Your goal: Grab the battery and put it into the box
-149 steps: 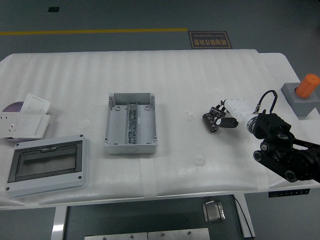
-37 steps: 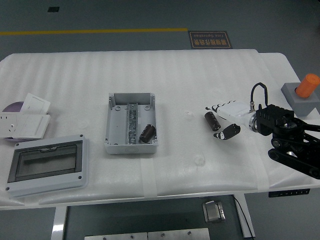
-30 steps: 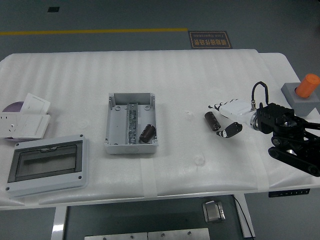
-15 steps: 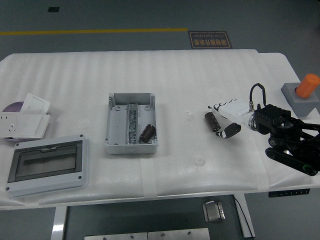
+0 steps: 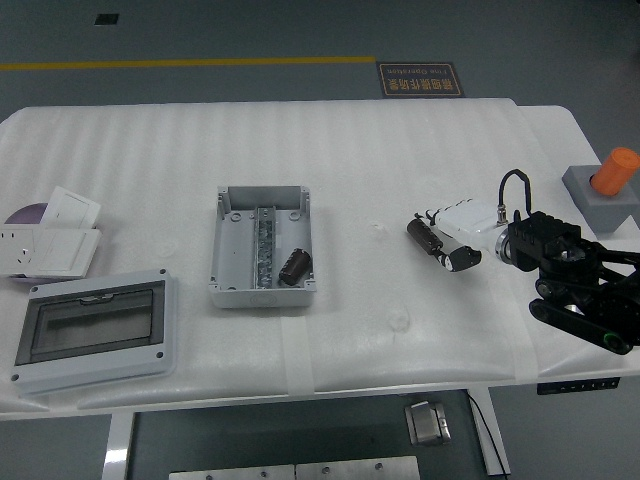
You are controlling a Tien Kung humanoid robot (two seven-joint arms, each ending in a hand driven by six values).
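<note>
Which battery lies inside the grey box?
The left battery, in the box. The other battery lies on the table beside the right hand.

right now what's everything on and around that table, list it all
table: 1, white, fills the view
box: 1, grey, open, left of centre
battery in box: 1, dark, right compartment
battery on table: 1, dark, right of centre, at the right hand
clear-window cover: 1, grey, near left
socket plates: white stack, far left
orange button: 1, on grey base, far right
floor sign: 1, dark, beyond the table
right hand: 1, white with black arm, fingers around the table battery
</note>
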